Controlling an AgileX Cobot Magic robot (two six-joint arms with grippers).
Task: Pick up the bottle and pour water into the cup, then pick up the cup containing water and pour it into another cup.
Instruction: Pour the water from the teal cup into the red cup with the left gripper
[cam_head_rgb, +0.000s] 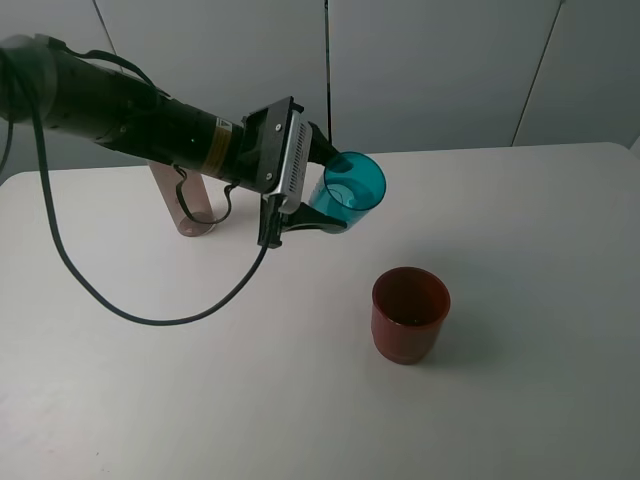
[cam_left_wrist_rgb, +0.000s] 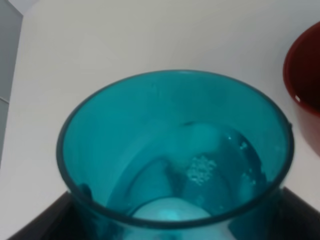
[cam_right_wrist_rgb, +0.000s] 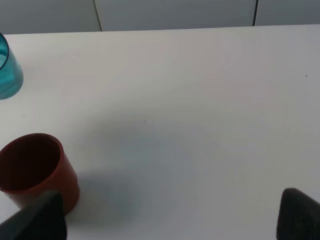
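Observation:
My left gripper (cam_head_rgb: 325, 185) is shut on the teal cup (cam_head_rgb: 348, 190) and holds it tilted in the air, up and to the left of the dark-red cup (cam_head_rgb: 410, 312). In the left wrist view I look into the teal cup (cam_left_wrist_rgb: 175, 150): a little water with bubbles lies inside, and the red cup's rim (cam_left_wrist_rgb: 302, 95) shows beside it. The smoky bottle (cam_head_rgb: 178, 200) stands behind the left arm, its top hidden. In the right wrist view the right gripper (cam_right_wrist_rgb: 167, 220) is open with nothing between its fingers, and the red cup (cam_right_wrist_rgb: 35, 167) stands off to one side of it.
The white table (cam_head_rgb: 520, 230) stretches from the wall panels at the back to the front of the view. A black cable (cam_head_rgb: 120, 300) hangs from the left arm in a loop over the left part of the table.

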